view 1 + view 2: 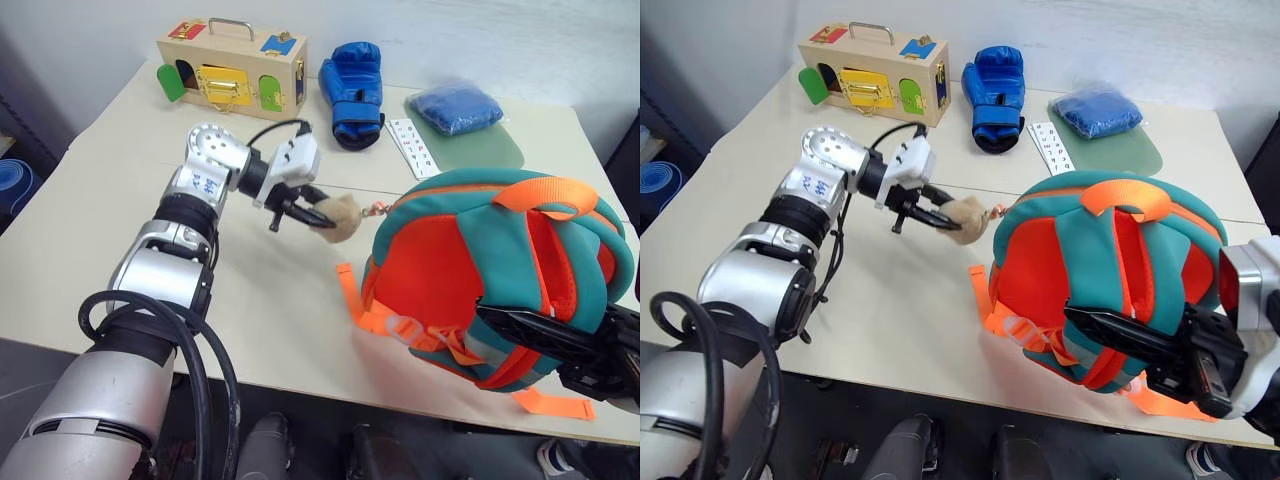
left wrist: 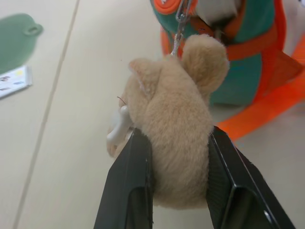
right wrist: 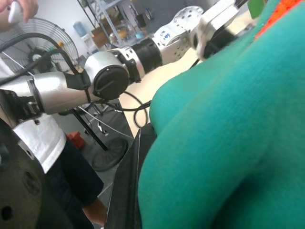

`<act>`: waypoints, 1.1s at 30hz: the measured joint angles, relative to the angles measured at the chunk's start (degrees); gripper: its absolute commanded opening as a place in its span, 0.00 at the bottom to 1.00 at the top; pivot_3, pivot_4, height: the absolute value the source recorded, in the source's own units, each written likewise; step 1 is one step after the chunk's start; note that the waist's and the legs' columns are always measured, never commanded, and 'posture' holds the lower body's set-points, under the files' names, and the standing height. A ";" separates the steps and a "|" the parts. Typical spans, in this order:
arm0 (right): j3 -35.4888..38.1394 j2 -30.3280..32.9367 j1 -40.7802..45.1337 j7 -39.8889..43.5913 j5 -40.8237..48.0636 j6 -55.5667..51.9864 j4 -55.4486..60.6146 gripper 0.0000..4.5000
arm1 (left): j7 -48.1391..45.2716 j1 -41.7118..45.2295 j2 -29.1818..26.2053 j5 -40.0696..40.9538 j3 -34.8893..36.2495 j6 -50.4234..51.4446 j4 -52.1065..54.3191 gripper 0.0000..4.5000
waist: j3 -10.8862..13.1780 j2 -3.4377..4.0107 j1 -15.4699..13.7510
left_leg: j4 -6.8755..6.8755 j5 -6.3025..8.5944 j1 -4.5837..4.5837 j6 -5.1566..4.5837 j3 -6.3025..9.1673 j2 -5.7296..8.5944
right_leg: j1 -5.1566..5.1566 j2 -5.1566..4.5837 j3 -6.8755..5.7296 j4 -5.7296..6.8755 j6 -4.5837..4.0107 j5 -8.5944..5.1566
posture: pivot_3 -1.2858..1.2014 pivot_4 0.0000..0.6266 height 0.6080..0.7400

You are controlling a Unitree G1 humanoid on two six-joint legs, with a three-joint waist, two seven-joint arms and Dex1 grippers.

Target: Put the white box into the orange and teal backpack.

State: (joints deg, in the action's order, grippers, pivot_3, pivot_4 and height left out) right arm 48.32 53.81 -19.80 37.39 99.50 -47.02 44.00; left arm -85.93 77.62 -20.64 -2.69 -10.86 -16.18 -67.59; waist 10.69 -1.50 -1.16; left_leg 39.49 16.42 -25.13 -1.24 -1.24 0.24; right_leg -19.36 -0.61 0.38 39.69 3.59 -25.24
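A: Pale beige desk [image 1: 120, 220], seam across it, white wall behind. Along the back: wooden latch box [image 1: 232, 66], blue boxing glove [image 1: 353, 92], narrow card strip [image 1: 412, 146].

B: Backpack?

A: Orange and teal backpack [image 1: 470, 270], soft bulky fabric, upright at the near right edge. Right hand [image 1: 1140, 350] pressed together on its teal side.

B: Left hand?

A: Left hand [image 2: 178, 162] pinching the fuzzy tan plush [image 2: 171, 124], clipped to the backpack by a small metal chain.
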 measured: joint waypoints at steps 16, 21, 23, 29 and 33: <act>-3.09 -1.44 -0.23 4.46 -10.83 1.19 -0.60 0.00 | 9.99 -2.96 1.46 -7.60 -5.90 -5.31 1.39 0.24 | 0.00 0.00 -0.21 | 0.05 0.01 0.02 -0.01 -0.02 0.00 | 0.02 0.02 -0.01 0.08 0.00 0.00 | 0.52 0.24 1.00; -3.08 -1.45 -0.32 5.99 -12.00 1.97 -1.18 0.00 | 6.97 -0.52 -0.13 -6.65 -4.55 -4.03 -0.44 0.24 | 0.00 0.00 -0.15 | 0.04 0.01 0.02 -0.01 -0.01 0.01 | 0.00 0.01 -0.01 0.06 0.00 0.00 | 0.52 0.24 1.00; -3.12 -1.55 -0.74 6.69 -13.26 2.06 -1.20 0.00 | 3.67 -0.63 -0.13 -5.58 -3.55 -3.05 -0.05 0.24 | -0.01 0.01 -0.13 | 0.03 0.00 0.05 0.00 -0.01 0.01 | 0.01 0.01 -0.01 0.08 0.00 0.00 | 0.52 0.24 1.00; -7.07 -3.21 1.66 4.72 -20.63 4.90 -0.29 0.00 | 0.00 -10.66 5.38 -1.35 -2.65 3.77 8.60 0.24 | -0.02 0.03 -0.12 | 0.09 0.00 0.01 0.00 0.03 0.01 | 0.00 -0.04 -0.01 0.09 0.00 0.00 | 0.52 0.24 1.00; -10.31 -3.72 2.12 1.87 -31.40 7.35 1.31 0.07 | 1.11 -15.45 5.31 1.70 -0.80 12.42 18.23 0.38 | -0.04 0.07 -0.02 | 0.09 -0.01 0.00 0.01 0.03 0.01 | -0.04 -0.01 -0.01 0.15 0.00 0.00 | 0.52 0.24 1.00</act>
State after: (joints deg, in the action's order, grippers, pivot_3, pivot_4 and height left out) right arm 38.01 50.09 -17.69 39.25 68.09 -39.66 45.31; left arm -84.82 62.16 -15.33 -0.99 -11.66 -3.76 -49.36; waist 10.65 -1.44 -1.18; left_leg 39.57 16.41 -25.14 -1.23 -1.21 0.25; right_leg -19.39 -0.62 0.37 39.84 3.59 -25.24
